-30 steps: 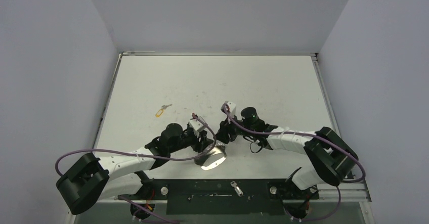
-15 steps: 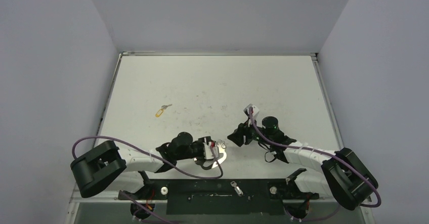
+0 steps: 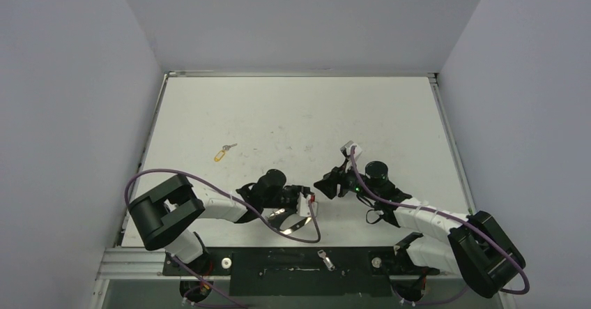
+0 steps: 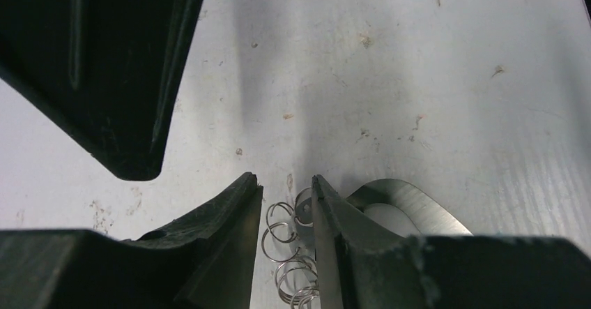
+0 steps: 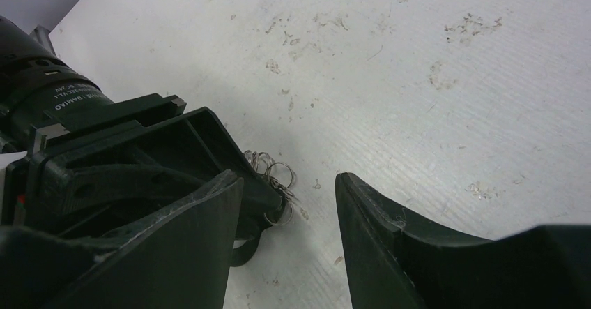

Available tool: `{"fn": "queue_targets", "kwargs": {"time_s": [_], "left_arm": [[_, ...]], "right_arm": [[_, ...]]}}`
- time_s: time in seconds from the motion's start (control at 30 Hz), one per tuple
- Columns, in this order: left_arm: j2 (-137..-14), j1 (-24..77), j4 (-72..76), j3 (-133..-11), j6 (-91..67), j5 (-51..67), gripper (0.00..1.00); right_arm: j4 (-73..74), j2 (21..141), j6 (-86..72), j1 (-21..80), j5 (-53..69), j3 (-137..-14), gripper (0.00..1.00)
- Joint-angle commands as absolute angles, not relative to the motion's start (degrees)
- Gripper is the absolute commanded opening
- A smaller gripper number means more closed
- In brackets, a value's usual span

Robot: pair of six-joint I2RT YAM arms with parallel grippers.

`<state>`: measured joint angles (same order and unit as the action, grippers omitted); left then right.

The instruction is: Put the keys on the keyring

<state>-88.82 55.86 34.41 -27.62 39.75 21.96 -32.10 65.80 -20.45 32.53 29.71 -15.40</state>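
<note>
The keyring [image 3: 294, 224], a flat silver loop, lies near the table's front edge, and its wide band [image 4: 411, 204] shows beside my left fingers. Its chain of small rings [image 4: 287, 234] lies on the table between the fingers of my left gripper [image 4: 286, 183]. The jaws stand narrowly apart; the right finger [image 4: 331, 211] touches a ring and the left one stands off. My right gripper [image 5: 289, 178] is open and empty, facing the left gripper [image 3: 310, 203] and the rings [image 5: 275, 173]. A key with a yellow tag [image 3: 221, 153] lies far left. Another silver key [image 3: 325, 259] rests on the black base plate.
The black base plate [image 3: 279, 261] between the arm bases runs along the near edge. Grey walls close the table [image 3: 293, 114] on three sides. The two grippers are close together, right gripper [image 3: 320, 186] just right of the left one.
My left arm has swung right and lowered over the keyring's chain, and its jaws have narrowed around the rings. My right gripper pulled back to the right and opened a little.
</note>
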Motion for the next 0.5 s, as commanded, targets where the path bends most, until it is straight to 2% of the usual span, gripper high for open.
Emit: {"fn": "queue_targets", "kwargs": {"time_s": [0.0,0.1,0.17,0.3,0.47], "left_arm": [[-89.63,55.55,30.66,-30.21,42.27,26.29,0.31],[-88.82,55.55,31.03,-29.42,42.51,26.38,0.37],[-88.5,55.55,29.94,-29.23,43.88,26.89,0.38],[-88.22,55.47,28.27,-28.77,44.95,28.42,0.3],[-89.47,53.27,27.93,-29.51,42.43,30.62,0.27]], "right_arm": [[-35.17,64.27,-20.65,31.9,29.07,-14.79,0.53],[-35.24,64.25,-20.75,31.83,29.09,-14.68,0.53],[-35.24,64.29,-20.66,31.75,29.02,-14.64,0.53],[-35.16,64.42,-20.59,31.57,29.23,-14.83,0.53],[-34.83,64.42,-20.72,31.55,29.58,-15.03,0.53]]}}
